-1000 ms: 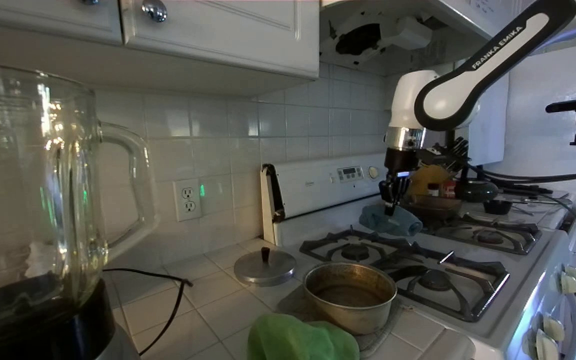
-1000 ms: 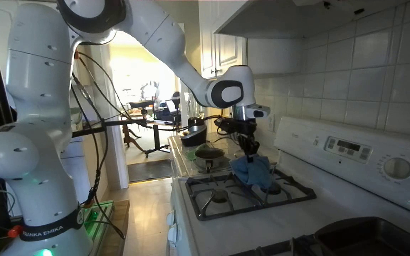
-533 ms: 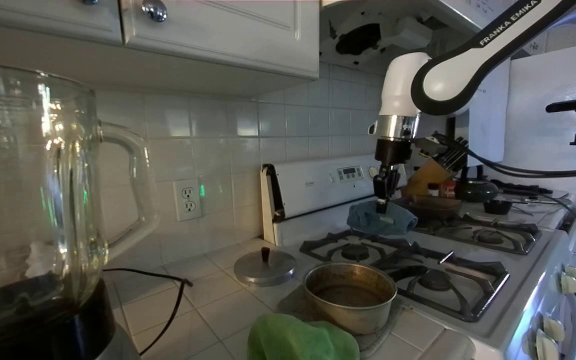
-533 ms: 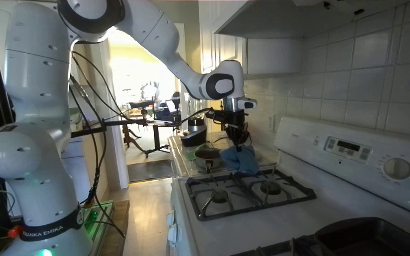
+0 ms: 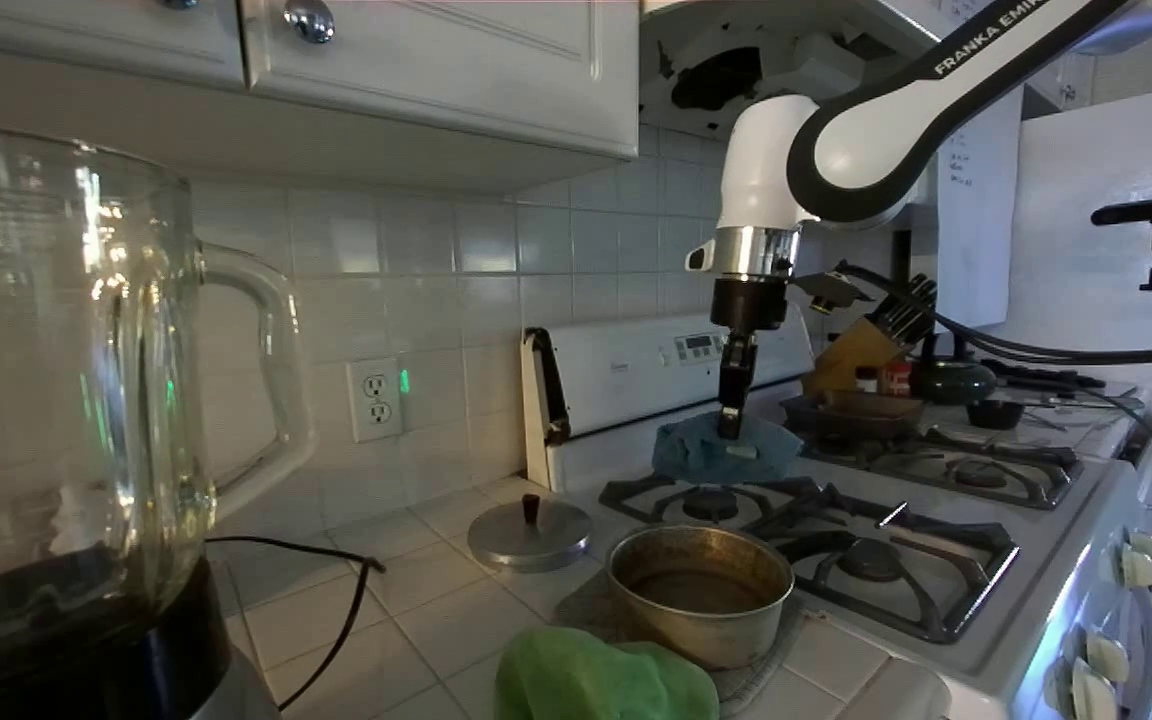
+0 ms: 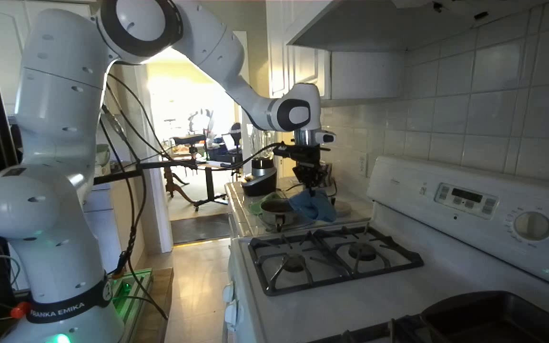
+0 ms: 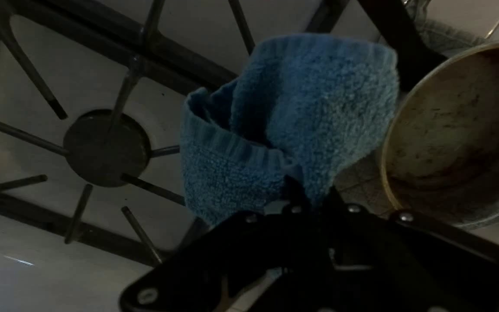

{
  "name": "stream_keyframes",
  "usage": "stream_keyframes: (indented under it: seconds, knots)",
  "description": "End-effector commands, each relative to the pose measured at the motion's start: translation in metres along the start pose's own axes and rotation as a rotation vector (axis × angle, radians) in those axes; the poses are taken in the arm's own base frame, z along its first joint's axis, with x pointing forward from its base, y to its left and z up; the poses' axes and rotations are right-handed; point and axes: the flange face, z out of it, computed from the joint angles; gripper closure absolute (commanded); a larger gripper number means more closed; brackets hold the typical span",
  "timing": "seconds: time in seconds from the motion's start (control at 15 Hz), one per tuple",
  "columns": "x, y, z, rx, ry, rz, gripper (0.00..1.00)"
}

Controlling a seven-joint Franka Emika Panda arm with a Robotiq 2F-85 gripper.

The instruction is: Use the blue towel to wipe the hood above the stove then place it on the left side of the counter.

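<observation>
Over the stove (image 6: 341,309), near the pot (image 5: 736,635), the towel (image 7: 332,99) droops in loose folds from the gripper (image 5: 730,428), whose fingers are pressed together on it. How high it hangs is hard to judge. The hood (image 6: 360,31) is well above.

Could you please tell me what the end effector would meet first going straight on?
Pointing down, the end effector would likely press the held blue towel onto the stove first, or the counter beside it; depth is unclear.
</observation>
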Motion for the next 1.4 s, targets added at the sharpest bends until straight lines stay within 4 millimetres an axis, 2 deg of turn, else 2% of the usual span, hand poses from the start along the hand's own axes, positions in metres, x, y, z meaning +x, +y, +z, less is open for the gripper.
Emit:
stream_keyframes:
  seconds: [0.0,0.47,0.8,0.87,1.13,1.33]
  knots:
    - [0.028,-0.018,0.009,0.026,-0.029,-0.115,0.97]
    - [0.056,-0.06,0.018,0.06,-0.035,-0.29,0.97]
    - [0.07,-0.086,0.031,0.072,-0.016,-0.36,0.97]
    - [0.078,-0.099,0.038,0.071,-0.01,-0.374,0.97]
    - [0.094,-0.119,0.05,0.054,-0.005,-0.429,0.97]
    - [0.107,-0.13,0.05,0.034,0.014,-0.464,0.97]
